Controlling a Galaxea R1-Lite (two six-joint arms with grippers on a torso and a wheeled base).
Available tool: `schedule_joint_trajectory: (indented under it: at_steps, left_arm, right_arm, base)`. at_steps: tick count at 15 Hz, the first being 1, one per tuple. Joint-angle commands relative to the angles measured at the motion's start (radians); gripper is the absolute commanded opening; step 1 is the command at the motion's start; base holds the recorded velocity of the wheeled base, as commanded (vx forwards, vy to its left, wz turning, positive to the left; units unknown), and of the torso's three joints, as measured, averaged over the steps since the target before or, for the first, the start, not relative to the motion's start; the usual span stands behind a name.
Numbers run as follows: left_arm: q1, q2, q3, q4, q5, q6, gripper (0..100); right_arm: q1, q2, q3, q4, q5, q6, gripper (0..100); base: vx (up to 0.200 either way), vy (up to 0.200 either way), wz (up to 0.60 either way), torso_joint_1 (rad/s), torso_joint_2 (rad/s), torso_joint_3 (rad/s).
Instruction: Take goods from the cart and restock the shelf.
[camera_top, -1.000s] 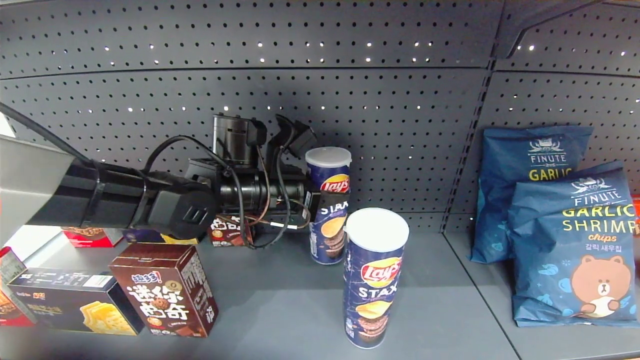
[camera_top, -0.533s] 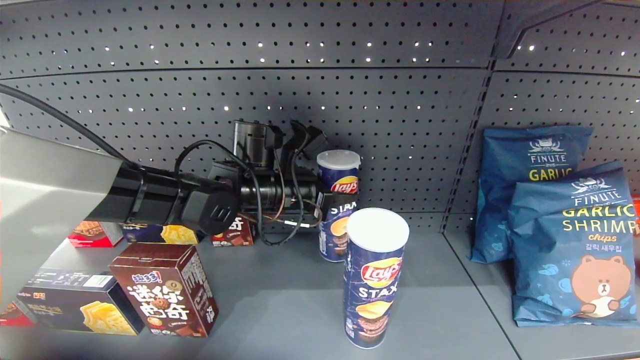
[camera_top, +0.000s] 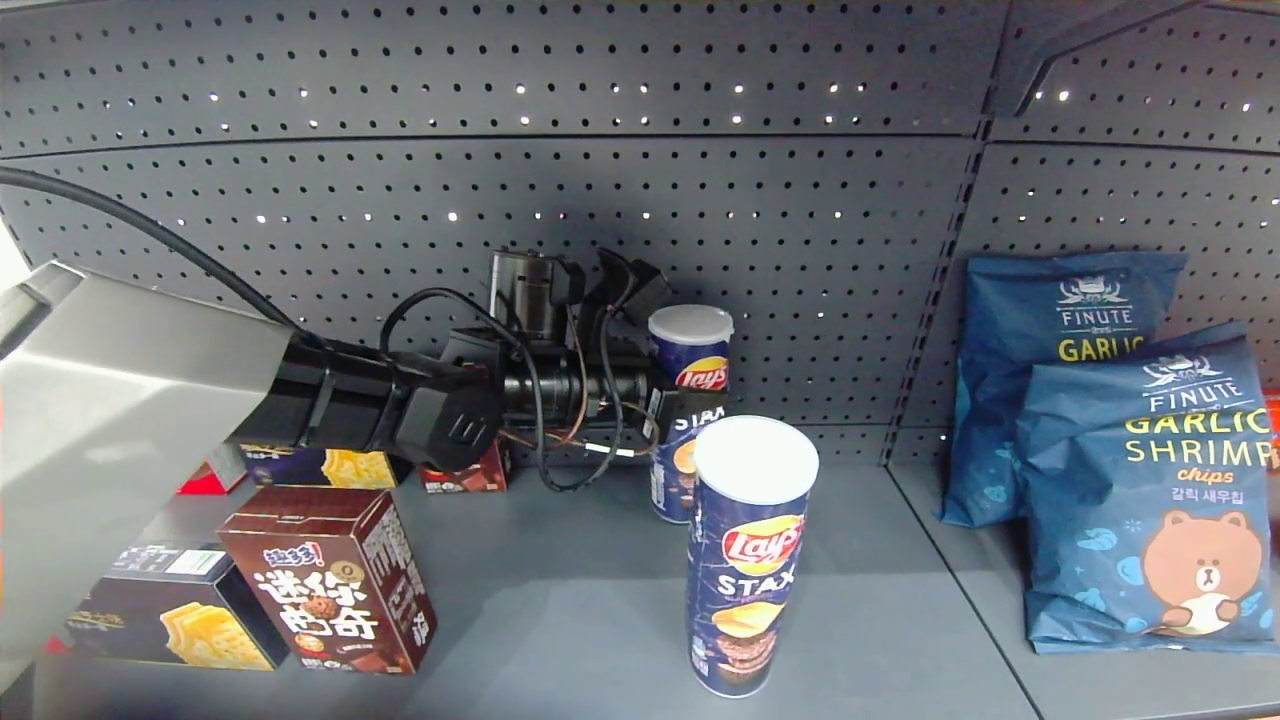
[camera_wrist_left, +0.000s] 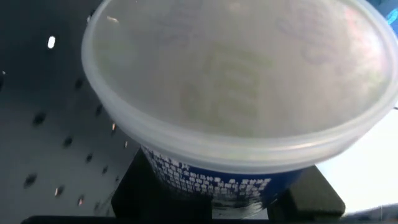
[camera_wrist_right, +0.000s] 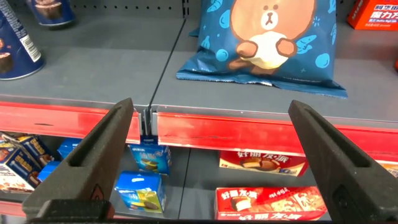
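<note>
Tube of chips (camera_top: 690, 350) is tall, round and light. Its card wall is stiff, but a hard squeeze could dent it. The side is smooth and may slip, so the middle is the best place to hold, not the thin plastic lid (camera_wrist_left: 242, 81).

The left gripper (camera_top: 683, 408) is clamped on the tube's middle from the side. The tube is upright, far back on the shelf (camera_top: 560, 620). I cannot tell if its bottom touches the shelf.

The wall with holes (camera_top: 800, 250) is just behind the gripper. A second tube (camera_top: 750, 560) stands just in front of it, nearer the robot, so a pull straight back could knock that one over. A brown box (camera_top: 330, 580) sits off to the gripper's left, also nearer the robot. Blue chip bags (camera_top: 1140, 480) lie well apart on its right.

The right gripper (camera_wrist_right: 211, 112) hangs low before the shelf's red edge (camera_wrist_right: 249, 127). Its fingers are wide apart and hold nothing.
</note>
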Motion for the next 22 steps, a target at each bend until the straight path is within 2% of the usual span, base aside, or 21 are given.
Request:
schedule_joint_trajectory:
  at_steps: [1,13,14,19,22]
  left_arm:
    - [-0.009,0.016,-0.017,-0.002,0.0,0.0,0]
    - [-0.006,0.052,-0.017,-0.045,0.006,0.003,0]
    - [-0.007,0.052,-0.012,-0.055,0.006,0.001,100]
    - [-0.012,0.046,0.0,-0.084,0.011,0.0,100]
    - [-0.01,-0.034,0.097,-0.101,0.021,0.0,100]
  right_arm:
    - [0.001,0.002,0.0,0.0,0.0,-0.001,100]
    - [0.001,0.002,0.0,0.0,0.0,0.001,100]
    - [0.001,0.002,0.0,0.0,0.0,-0.001,100]
    - [0.001,0.002,0.0,0.0,0.0,0.001,100]
    - [0.001,0.002,0.0,0.0,0.0,-0.001,100]
  base:
    - [0.0,0.0,0.0,0.0,0.0,0.0]
    - [0.0,0.0,0.0,0.0,0.0,0.0]
    - [0.0,0.0,0.0,0.0,0.0,0.0]
    - [0.0,0.0,0.0,0.0,0.0,0.0]
    - [0.0,0.0,0.0,0.0,0.0,0.0]
